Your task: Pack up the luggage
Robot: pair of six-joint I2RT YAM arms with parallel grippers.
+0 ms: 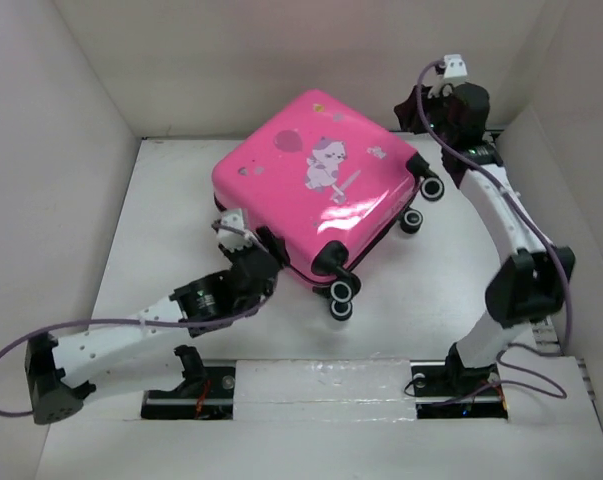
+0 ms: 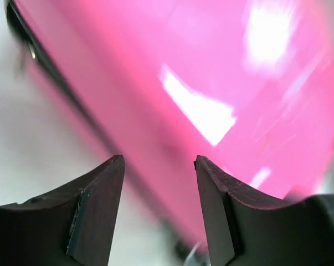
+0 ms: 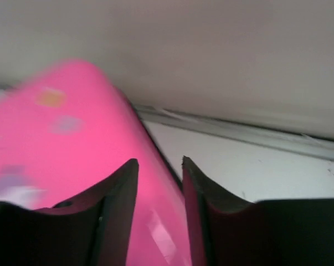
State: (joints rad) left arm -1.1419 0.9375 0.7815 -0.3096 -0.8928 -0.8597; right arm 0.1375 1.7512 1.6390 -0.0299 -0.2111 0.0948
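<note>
The luggage [image 1: 311, 190] lies flat and closed on the white bench [image 1: 166, 230], near the middle and turned at an angle, its pink shell facing up. A cartoon animal sticker [image 1: 326, 160] sits on the shell with a balloon sticker [image 1: 289, 140] just beside it. The black wheels [image 1: 341, 295] point toward the near right, with another pair [image 1: 423, 190] on the right side. White walls [image 1: 71, 150] close in the bench on three sides.

The left claw [image 1: 253, 240] reaches in from the near left and sits at the case's near-left edge, by the dark seam. From the left wrist, the left claw [image 2: 158, 160] is released: its two dark fingers [image 2: 100, 194] stand apart with nothing between them. The pink side of the luggage [image 2: 239, 83] fills the view just beyond the tips, blurred, with the black trim [image 2: 50, 66] running along it.

The right claw [image 1: 413, 108] hangs at the far right, close to the case's far-right corner, near the back wall. From the right wrist, the right claw [image 3: 160, 162] is also released, its jaws parted by a narrow gap. The rounded corner of the luggage [image 3: 61, 127] lies behind and below the left finger [image 3: 114, 205], and bare bench [image 3: 250, 166] shows past the other. The view is too blurred to tell whether a fingertip touches the shell.
</note>
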